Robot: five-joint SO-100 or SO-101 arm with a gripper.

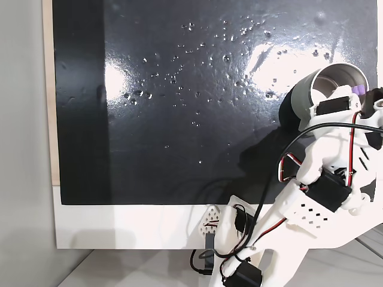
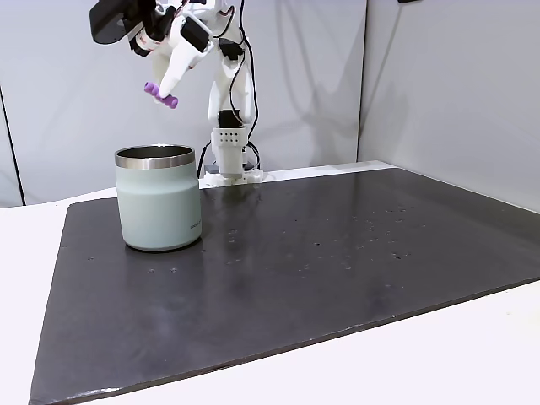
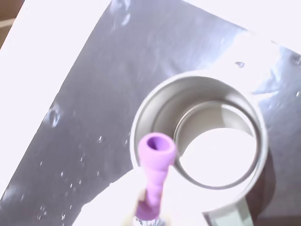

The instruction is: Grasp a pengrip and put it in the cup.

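Note:
The cup (image 2: 159, 202), a grey-green metal tumbler with a shiny steel inside, stands upright on the black mat. In a fixed view from above the cup (image 1: 311, 89) sits at the right edge. My gripper (image 2: 165, 87) hangs above the cup's rim, shut on the light-purple pengrip (image 2: 160, 94), which sticks out tilted below the white fingers. In the wrist view the pengrip (image 3: 155, 162) points over the near rim of the cup (image 3: 155, 106), whose steel inside is open below. A sliver of the pengrip (image 1: 358, 89) shows beside the cup's mouth.
A black mat (image 2: 337, 270) with small shiny specks covers most of the white table (image 2: 472, 346). The arm's white base (image 2: 229, 156) stands at the mat's far edge, behind the cup. Grey walls close the back.

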